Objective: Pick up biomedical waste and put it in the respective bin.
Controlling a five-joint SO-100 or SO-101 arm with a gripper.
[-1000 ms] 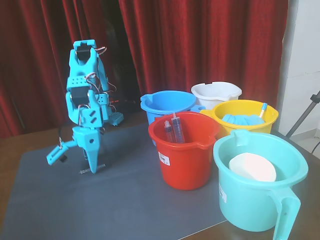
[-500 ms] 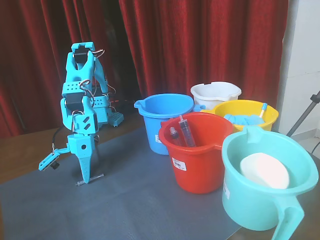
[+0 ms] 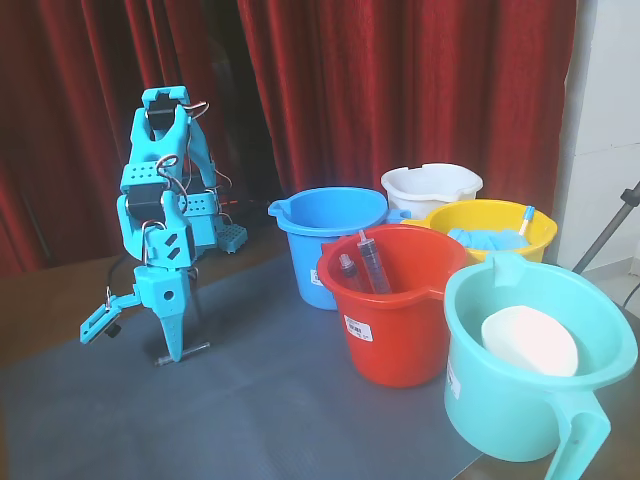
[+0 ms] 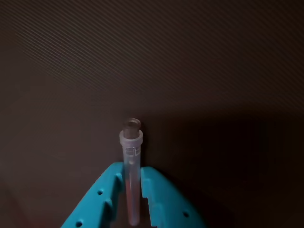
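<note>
1. The thin clear syringe (image 4: 131,166) is seen in the wrist view between the two turquoise fingers (image 4: 164,199), its capped end jutting out past them over the dark mat (image 4: 213,71).
2. In the fixed view the syringe (image 3: 190,349) lies low at the mat (image 3: 300,420), at the tip of the gripper (image 3: 176,350), whose fingers are narrowed around it.
3. The arm (image 3: 160,200) stands at the left, well apart from the buckets.
4. A red bucket (image 3: 395,325) holding bigger syringes (image 3: 373,262) sits beside blue (image 3: 330,230), white (image 3: 432,188), yellow (image 3: 490,228) and turquoise (image 3: 535,370) buckets.
</note>
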